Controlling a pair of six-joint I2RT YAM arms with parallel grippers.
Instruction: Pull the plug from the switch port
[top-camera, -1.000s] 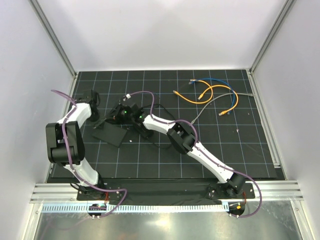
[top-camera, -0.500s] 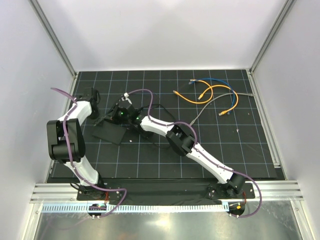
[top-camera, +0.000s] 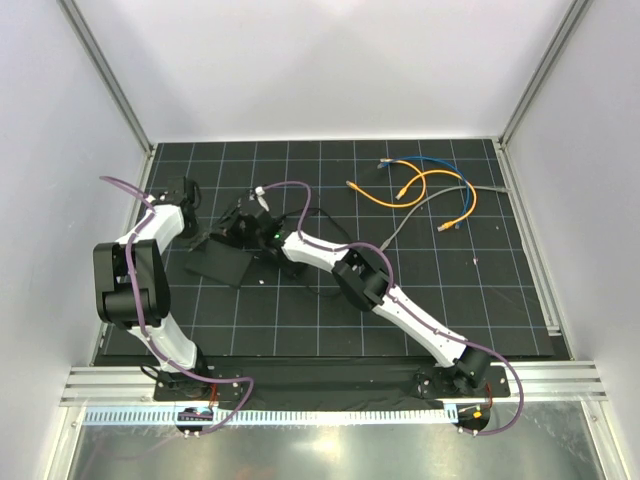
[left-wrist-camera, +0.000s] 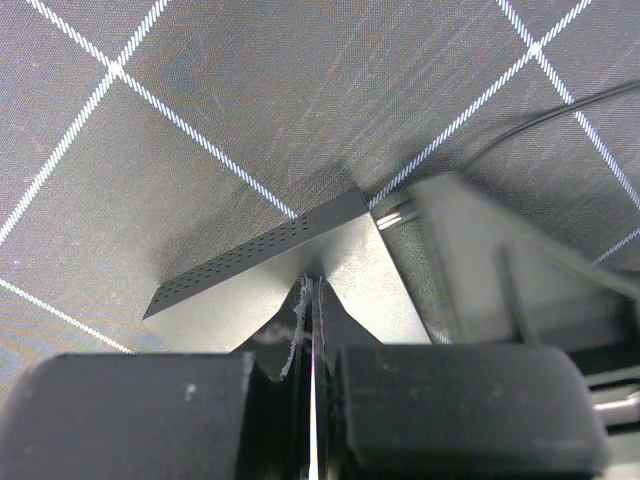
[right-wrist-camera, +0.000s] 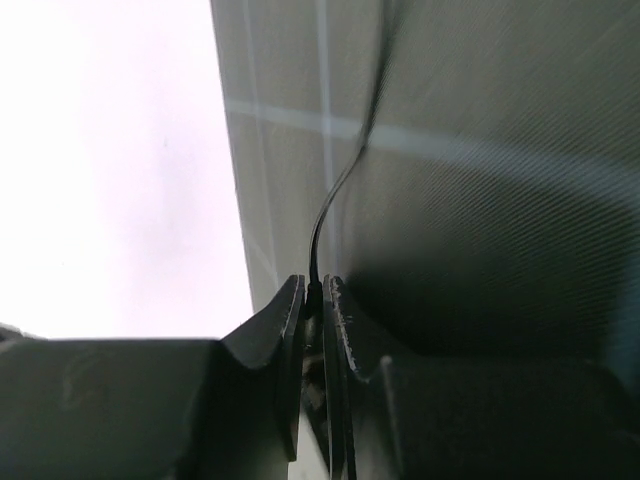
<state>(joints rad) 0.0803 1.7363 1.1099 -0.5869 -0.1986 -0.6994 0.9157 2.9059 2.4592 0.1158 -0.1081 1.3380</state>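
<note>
The switch is a flat black box lying on the gridded mat at centre left. In the left wrist view its perforated side and one corner show. My left gripper is shut, its tips resting on the switch's top by that corner with nothing between them. My right gripper hovers just behind the switch. In the right wrist view it is shut on the plug, a dark piece pinched between the pads. The plug's thin black cord runs away over the mat. The ports are hidden.
Loose orange, blue and grey cables lie at the back right. White walls with metal rails close the mat on three sides. The right arm stretches diagonally across the middle.
The left jaws have closed fully on top of the switch. The switch has slid slightly to the left. The right wrist has shifted a little while keeping its grip.
</note>
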